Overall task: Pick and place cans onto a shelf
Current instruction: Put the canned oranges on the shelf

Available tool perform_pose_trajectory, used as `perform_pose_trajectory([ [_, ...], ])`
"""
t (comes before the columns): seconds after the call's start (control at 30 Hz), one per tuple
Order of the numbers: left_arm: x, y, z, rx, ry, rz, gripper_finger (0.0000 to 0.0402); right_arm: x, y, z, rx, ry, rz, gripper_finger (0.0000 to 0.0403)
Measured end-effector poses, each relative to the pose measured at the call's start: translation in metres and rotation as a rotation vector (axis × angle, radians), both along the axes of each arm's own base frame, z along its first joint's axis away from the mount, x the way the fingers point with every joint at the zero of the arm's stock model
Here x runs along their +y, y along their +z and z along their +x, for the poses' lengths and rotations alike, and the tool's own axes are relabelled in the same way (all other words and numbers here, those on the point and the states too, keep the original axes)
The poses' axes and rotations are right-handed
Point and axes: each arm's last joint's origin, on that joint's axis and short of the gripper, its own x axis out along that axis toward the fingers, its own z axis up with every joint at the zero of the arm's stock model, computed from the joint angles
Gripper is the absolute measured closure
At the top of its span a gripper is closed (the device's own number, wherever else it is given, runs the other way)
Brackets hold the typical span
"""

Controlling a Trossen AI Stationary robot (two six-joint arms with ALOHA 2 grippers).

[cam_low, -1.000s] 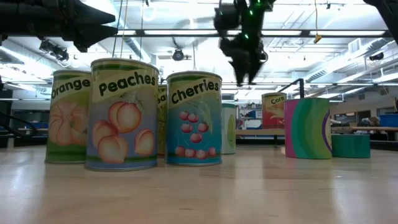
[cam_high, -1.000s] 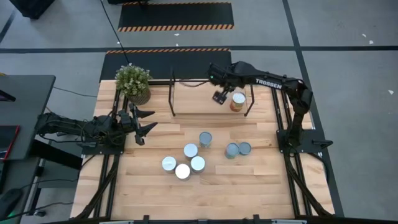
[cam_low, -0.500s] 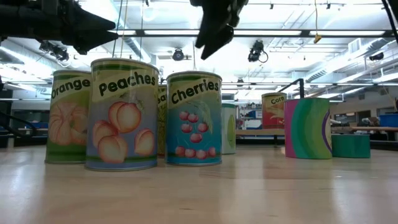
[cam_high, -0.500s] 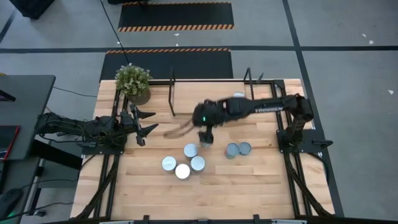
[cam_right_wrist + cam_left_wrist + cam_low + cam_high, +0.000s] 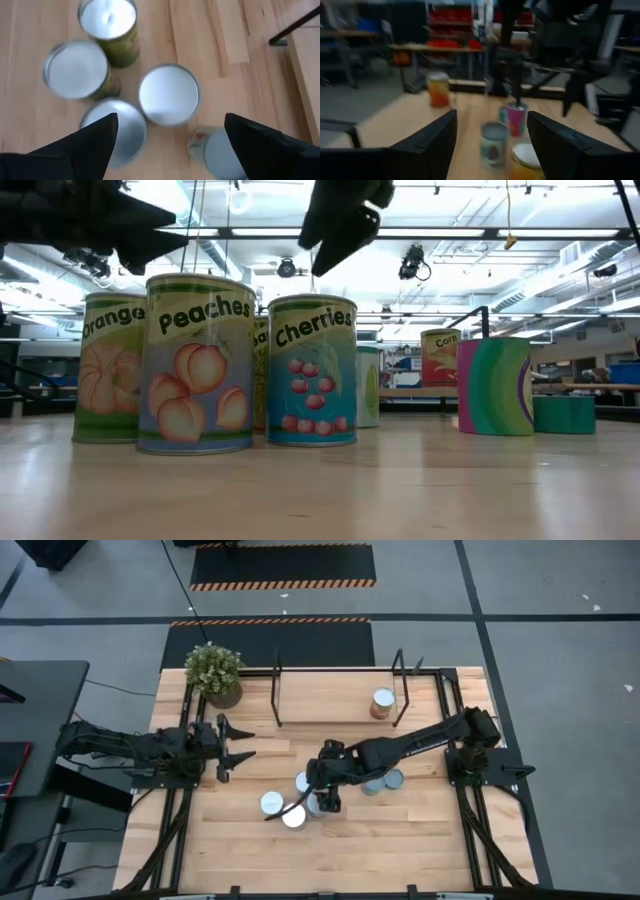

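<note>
1. While the left gripper (image 5: 238, 740) waits at centre-left of the high view, its jaws stand apart and hold nothing.
2. Stretched from the right edge toward the middle of that view, the right arm puts the right gripper (image 5: 325, 802) over a cluster of cans (image 5: 272, 803), just below centre.
3. Its two fingers (image 5: 95, 142) are spread wide in the right wrist view and grip nothing.
4. Five round silver can tops show beneath those fingers, all upright: two at upper left, one in the centre, and one each at lower left and lower right.
5. One can (image 5: 382, 703) stands on the shelf (image 5: 330, 700), at upper centre of the high view, near the shelf's right end frame.
6. Six more cans can be counted on the table (image 5: 420, 840) in the high view: four around the right gripper and two just to its right, some partly covered by the arm, which may hide others.
7. Three labelled cans fill the left half of the low view: Orange (image 5: 112, 367), Peaches (image 5: 197, 363) and Cherries (image 5: 312, 370).
8. One potted plant (image 5: 213, 673) sits at the table's upper-left corner, left of the shelf.
</note>
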Motion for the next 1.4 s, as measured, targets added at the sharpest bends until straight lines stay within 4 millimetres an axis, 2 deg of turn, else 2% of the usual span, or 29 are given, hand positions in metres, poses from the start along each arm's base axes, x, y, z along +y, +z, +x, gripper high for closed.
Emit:
perform_pose_trajectory([
  [0.27,-0.004,-0.011,0.003,0.103,-0.087,-0.112,0.0155,0.002,-0.002,0.007,-0.050,0.010,0.006,0.0029],
  [0.53,-0.023,-0.021,0.006,0.191,-0.199,-0.188,0.0155,0.002,-0.004,0.013,-0.080,0.044,-0.011,0.0029],
  [0.8,-0.043,-0.022,0.009,0.186,-0.220,-0.148,0.0155,0.006,-0.007,0.014,-0.059,0.056,-0.010,0.0029],
  [1.17,-0.053,-0.026,0.011,0.212,-0.280,-0.109,0.0155,0.011,0.016,0.016,-0.095,0.070,-0.037,0.0029],
  [1.4,-0.057,-0.032,0.016,0.240,-0.268,-0.098,0.0155,0.011,0.003,0.012,0.003,0.096,-0.072,0.0029],
])
